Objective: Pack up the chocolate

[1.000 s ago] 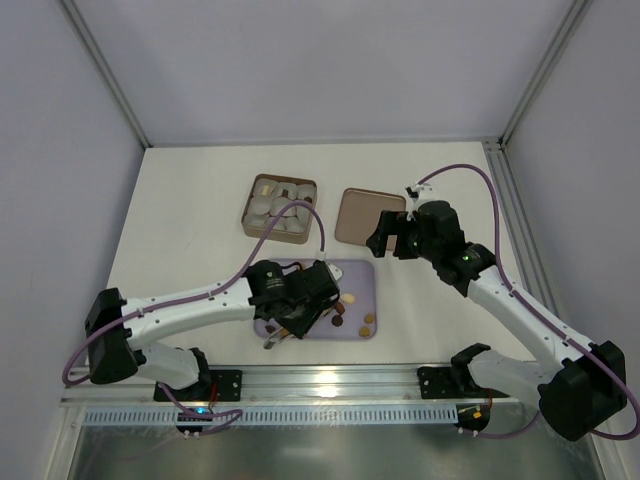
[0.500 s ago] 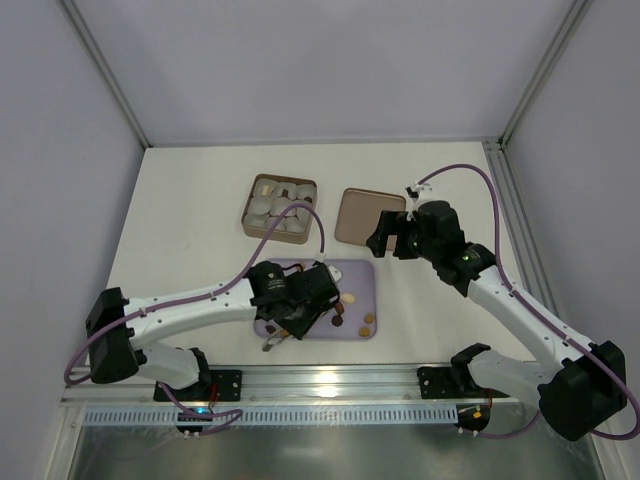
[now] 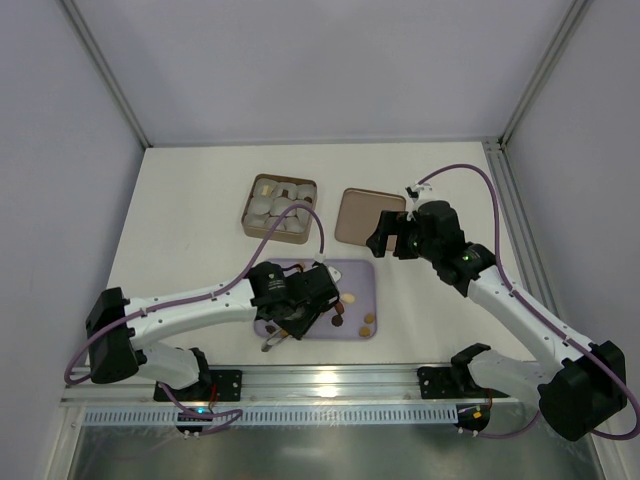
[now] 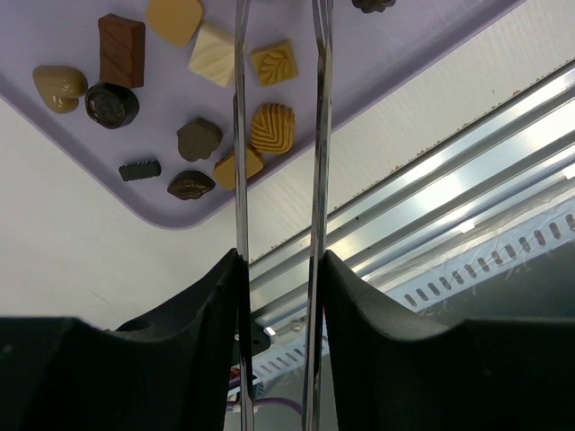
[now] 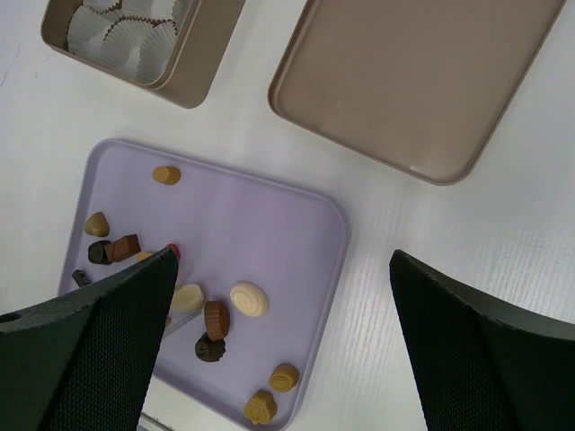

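Several small chocolates (image 4: 271, 127), brown, caramel and cream, lie on a lavender tray (image 3: 355, 275); they also show in the right wrist view (image 5: 249, 299), with a red one (image 5: 172, 248) partly hidden. My left gripper (image 3: 296, 312) hovers over the tray's near left part, shut on thin metal tweezers (image 4: 318, 135). The tweezers' tips run out of the wrist view at the top. My right gripper (image 3: 390, 238) is open and empty, held above the table between the tray's far right corner and the tin lid (image 3: 362, 215).
A brown square tin (image 3: 280, 207) with pale paper cups (image 5: 126, 36) stands behind the tray. Its flat lid (image 5: 413, 81) lies to its right. The aluminium rail (image 4: 449, 180) runs along the table's near edge, close to the tray.
My left gripper has shifted very slightly over the tray's near left part with the tweezers. The right arm has not moved.
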